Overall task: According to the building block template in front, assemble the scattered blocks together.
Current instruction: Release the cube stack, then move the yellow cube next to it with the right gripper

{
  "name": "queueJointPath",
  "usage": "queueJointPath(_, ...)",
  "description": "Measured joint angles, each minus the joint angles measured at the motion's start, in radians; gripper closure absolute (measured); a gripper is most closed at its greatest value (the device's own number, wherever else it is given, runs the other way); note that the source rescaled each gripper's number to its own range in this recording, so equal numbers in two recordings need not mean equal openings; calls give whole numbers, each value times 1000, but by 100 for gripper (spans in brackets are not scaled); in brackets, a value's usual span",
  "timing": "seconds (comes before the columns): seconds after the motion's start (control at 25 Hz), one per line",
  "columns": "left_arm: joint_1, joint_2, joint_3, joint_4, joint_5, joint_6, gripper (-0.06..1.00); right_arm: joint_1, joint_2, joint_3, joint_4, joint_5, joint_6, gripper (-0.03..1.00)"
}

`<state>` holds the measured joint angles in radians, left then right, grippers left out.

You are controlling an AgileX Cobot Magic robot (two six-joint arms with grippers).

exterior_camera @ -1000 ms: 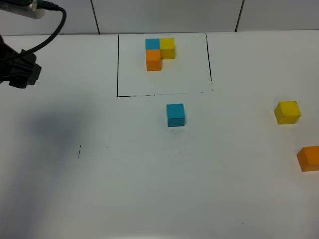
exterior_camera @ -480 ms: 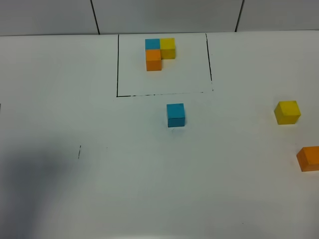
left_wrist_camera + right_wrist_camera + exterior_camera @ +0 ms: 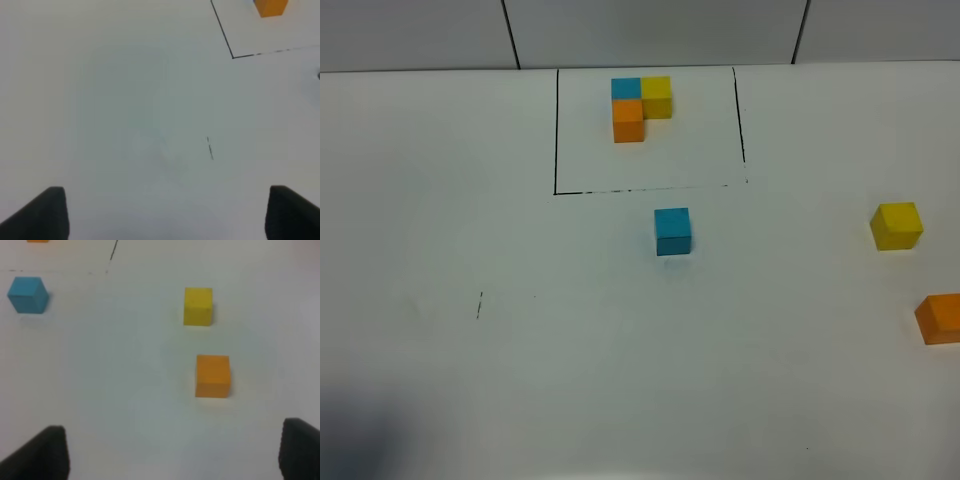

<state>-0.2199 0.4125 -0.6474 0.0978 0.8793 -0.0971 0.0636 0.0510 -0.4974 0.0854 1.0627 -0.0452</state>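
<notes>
Up at the far edge of the table (image 3: 440, 200), centre: building block template (image 3: 690, 140), a thin black frame with a tight L of three small cubes in its far half. Template blue (image 3: 626, 87) is the corner, template yellow (image 3: 657, 96) touches its right side, template orange (image 3: 628, 120) touches its near side. Scattered blocks all lie outside the frame, flat on the table, each apart from the others. Loose blue cube (image 3: 672, 231) sits just in front of the frame's near line, about mid-table. Loose yellow cube (image 3: 897, 225) is well off to the right, roughly level with the blue one. Loose orange cube (image 3: 941, 318) is near the yellow, further toward the front edge, and clipped by the right edge of the high view. Small black tick mark (image 3: 479, 305) on the left of the table, well apart from every block. Left gripper (image 3: 165, 215): fingers spread wide, nothing between them, above bare table on the left; its camera catches the tick mark, the frame's near-left corner and template orange just inside it. Right gripper (image 3: 170, 452): fingers apart too, empty, above the table short of the loose orange cube; yellow lies just beyond orange, blue well off to the side. Neither gripper touches a block.
</notes>
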Motion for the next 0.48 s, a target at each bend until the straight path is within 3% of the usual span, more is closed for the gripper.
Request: queueJointPath(0.48,0,-296,120,-200,47,179,16,0,0,0,5,0,0,24)
